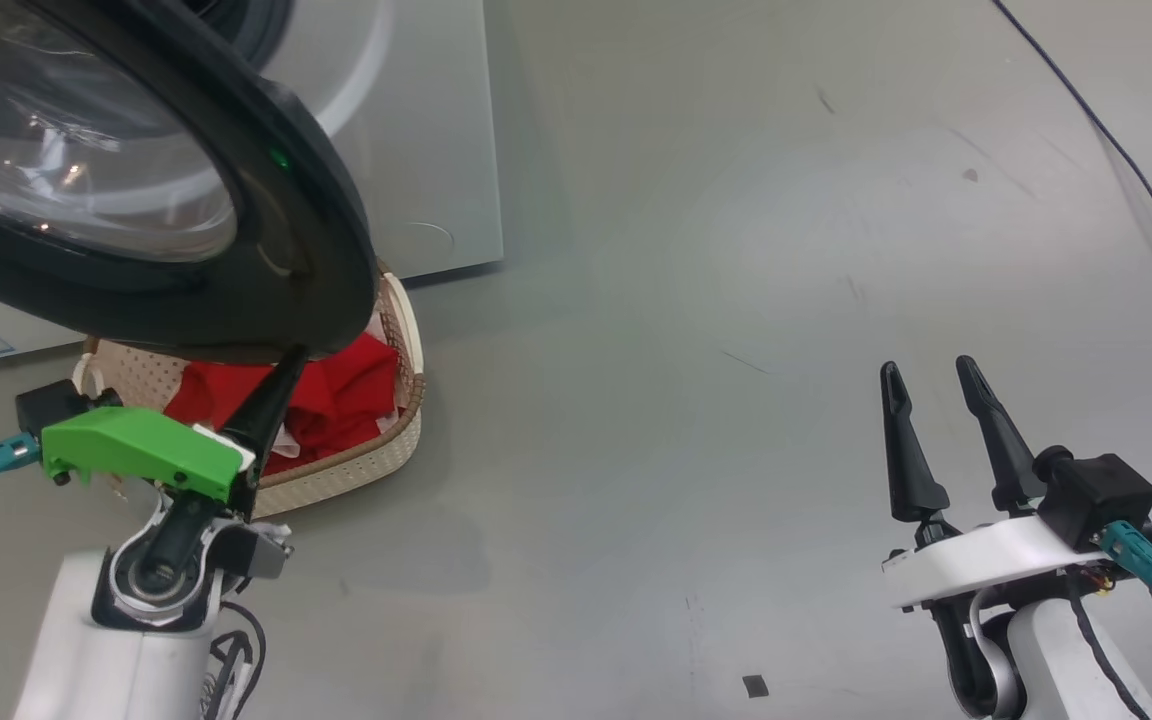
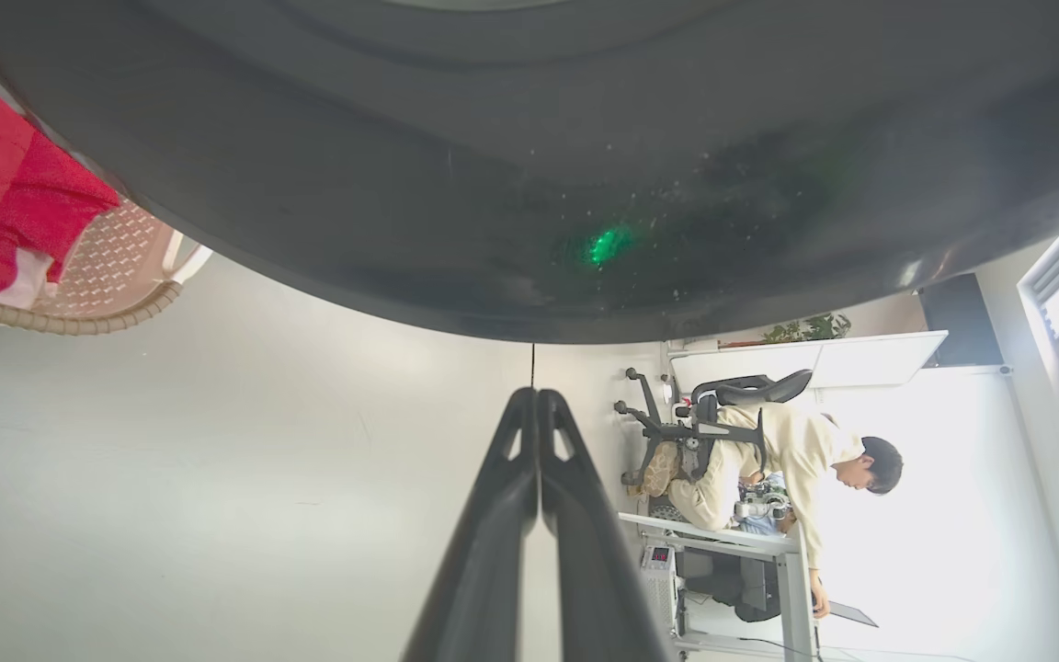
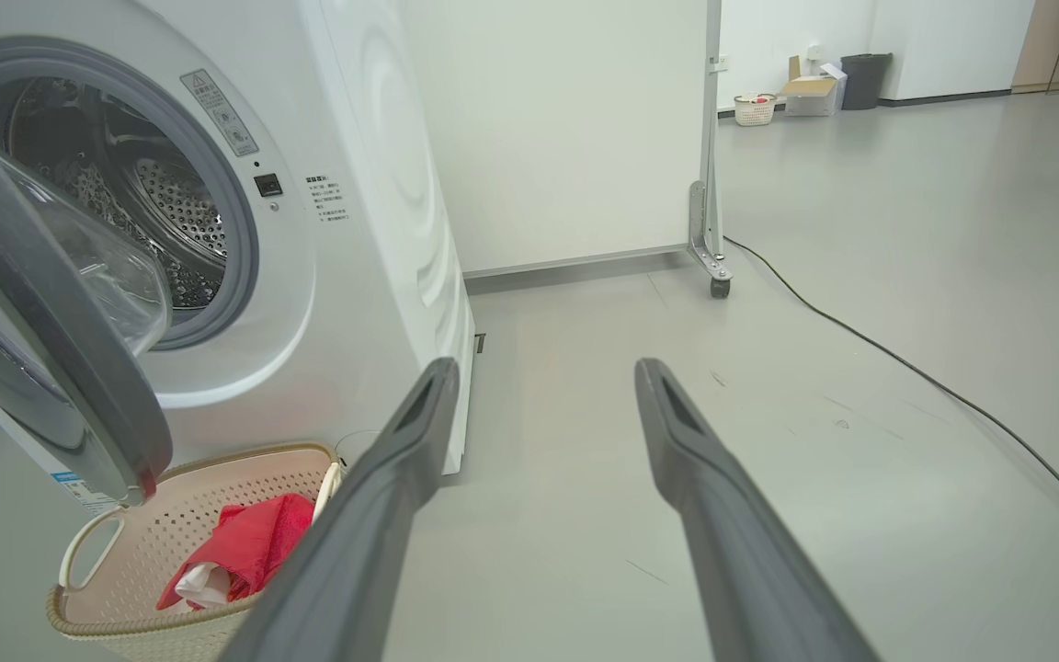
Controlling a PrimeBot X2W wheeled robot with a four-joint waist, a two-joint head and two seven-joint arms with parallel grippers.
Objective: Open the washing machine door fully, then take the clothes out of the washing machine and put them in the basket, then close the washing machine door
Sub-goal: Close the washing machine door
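The washing machine door (image 1: 266, 200) stands partly open, its black rim and glass bowl over the basket (image 1: 376, 455). Red clothes (image 1: 336, 395) lie in the cream basket on the floor in front of the white washing machine (image 3: 373, 230), whose steel drum (image 3: 153, 202) looks bare. My left gripper (image 1: 288, 362) is shut, its tips at the lower edge of the door rim (image 2: 529, 230), holding nothing. My right gripper (image 1: 931, 375) hangs open at the lower right, far from the machine, nothing between its fingers (image 3: 401, 441). The basket (image 3: 171, 524) and clothes (image 3: 244, 547) also show in the right wrist view.
Bare grey floor spreads to the right of the machine. A black cable (image 1: 1136, 170) runs across it at the far right. A wheeled white partition (image 3: 709, 184) stands behind the machine. A person sits at a desk (image 2: 796, 460) in the background.
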